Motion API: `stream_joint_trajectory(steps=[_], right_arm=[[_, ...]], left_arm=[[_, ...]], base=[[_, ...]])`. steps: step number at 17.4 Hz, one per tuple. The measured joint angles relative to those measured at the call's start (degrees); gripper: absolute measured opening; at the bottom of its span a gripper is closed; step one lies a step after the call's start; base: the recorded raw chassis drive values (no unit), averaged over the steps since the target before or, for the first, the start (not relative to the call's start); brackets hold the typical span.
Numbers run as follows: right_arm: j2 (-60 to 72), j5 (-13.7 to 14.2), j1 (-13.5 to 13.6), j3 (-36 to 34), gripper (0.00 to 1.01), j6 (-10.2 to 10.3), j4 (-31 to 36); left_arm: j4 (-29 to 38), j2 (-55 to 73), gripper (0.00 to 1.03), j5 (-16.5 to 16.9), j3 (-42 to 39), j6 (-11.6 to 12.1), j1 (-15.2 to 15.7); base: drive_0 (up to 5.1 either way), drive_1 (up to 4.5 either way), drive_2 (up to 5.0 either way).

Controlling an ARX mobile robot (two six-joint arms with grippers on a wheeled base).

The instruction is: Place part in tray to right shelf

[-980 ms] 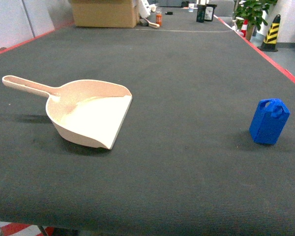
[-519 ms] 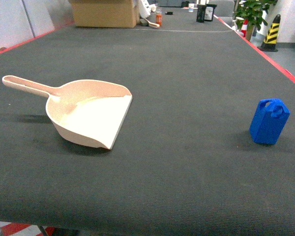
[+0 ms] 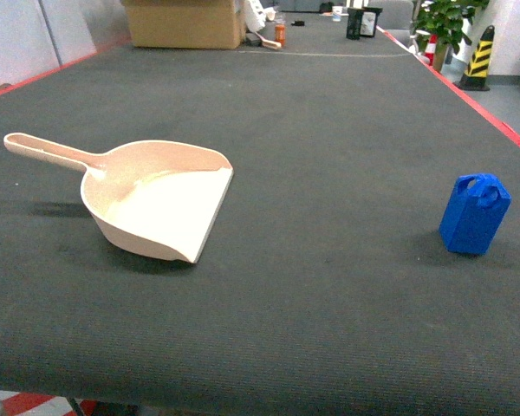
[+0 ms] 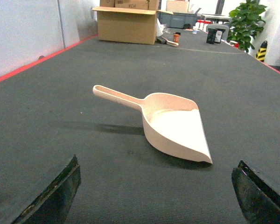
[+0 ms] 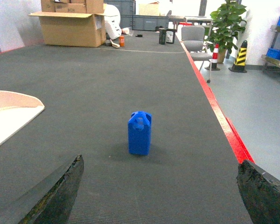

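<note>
On the dark bench (image 3: 329, 130), the part (image 3: 475, 214) stood upright at the right, its narrowed tab on top, long axis vertical. Well apart at the left lay the tray (image 3: 160, 204), its long handle running back-left and its flat lip facing front-right. No writing could be read on either. Each wrist view showed its gripper spread wide and holding nothing: the left gripper (image 4: 158, 196) in front of the tray, the right gripper (image 5: 161, 193) facing the part. A cardboard box (image 3: 184, 22) sat at the bench's far end.

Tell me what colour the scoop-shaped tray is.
Pale beige-cream all over; the tray shows best in the left wrist view.
</note>
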Motion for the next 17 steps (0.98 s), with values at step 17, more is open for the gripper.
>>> stream_joint_trajectory(steps=[17], right_arm=[[0.0,0.0,0.0,0.0,0.98,0.0,0.0]], left_arm=[[0.0,0.0,0.98,0.02,0.0,-0.02,0.0]], base=[[0.0,0.0,0.0]])
